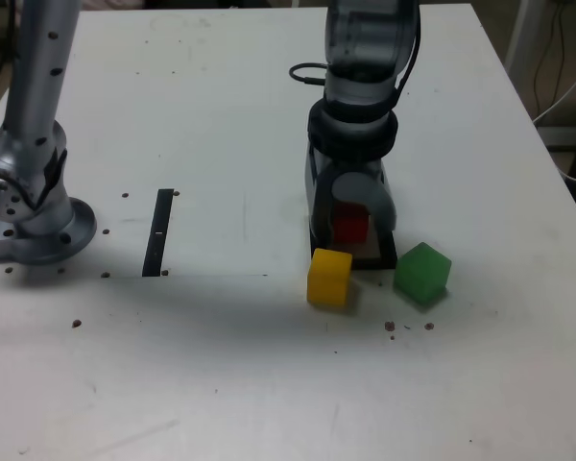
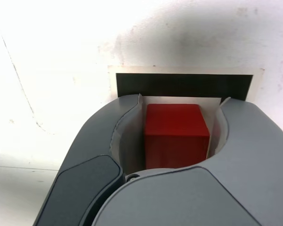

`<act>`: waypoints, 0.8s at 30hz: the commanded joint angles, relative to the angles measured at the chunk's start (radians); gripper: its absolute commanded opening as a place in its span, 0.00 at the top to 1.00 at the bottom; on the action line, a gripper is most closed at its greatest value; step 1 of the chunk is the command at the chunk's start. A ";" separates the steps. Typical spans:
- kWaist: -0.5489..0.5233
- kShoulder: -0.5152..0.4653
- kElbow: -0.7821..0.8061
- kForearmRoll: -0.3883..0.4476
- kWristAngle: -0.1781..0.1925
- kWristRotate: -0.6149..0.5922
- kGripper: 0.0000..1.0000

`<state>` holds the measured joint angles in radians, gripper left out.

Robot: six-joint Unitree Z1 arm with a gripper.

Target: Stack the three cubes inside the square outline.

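The red cube (image 1: 348,224) (image 2: 177,134) sits on the white centre of the square outline (image 1: 389,255) (image 2: 179,85). My gripper (image 1: 349,219) (image 2: 181,100) stands low over the outline with one jaw on either side of the red cube. A thin gap shows on each side, so the jaws are slightly open and not pressing it. In the exterior view, the yellow cube (image 1: 329,277) rests on the table just in front of the outline's left corner. The green cube (image 1: 422,273) lies in front of the outline's right corner, turned at an angle.
A thin black strip (image 1: 158,232) lies on the white table (image 1: 221,125) at the exterior view's left, near the arm's metal base (image 1: 34,216). Small brown specks (image 1: 408,327) dot the surface in front of the cubes. A black cable (image 1: 307,73) loops behind the arm.
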<state>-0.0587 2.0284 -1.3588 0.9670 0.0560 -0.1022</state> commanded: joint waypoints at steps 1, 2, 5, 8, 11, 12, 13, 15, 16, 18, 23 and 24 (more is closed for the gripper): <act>0.002 -0.002 0.004 -0.014 0.002 0.008 0.21; 0.002 -0.003 0.005 -0.016 0.002 0.009 0.17; 0.002 -0.005 0.013 -0.019 0.002 0.009 0.06; 0.003 -0.010 0.022 -0.019 0.002 0.007 0.01; 0.005 -0.026 0.029 -0.019 0.002 0.007 0.01; 0.005 -0.034 0.032 -0.016 0.002 0.007 0.01; 0.005 -0.043 0.034 -0.013 0.001 0.006 0.01; 0.005 -0.064 0.037 -0.003 0.000 0.006 0.01; 0.005 -0.074 0.038 0.005 -0.001 0.006 0.01; 0.005 -0.100 0.036 0.028 -0.003 0.005 0.01; 0.004 -0.145 -0.006 0.130 -0.002 0.004 0.01; 0.001 -0.148 -0.024 0.158 -0.002 0.004 0.01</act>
<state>-0.0554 1.8902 -1.3597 1.0946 0.0536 -0.0955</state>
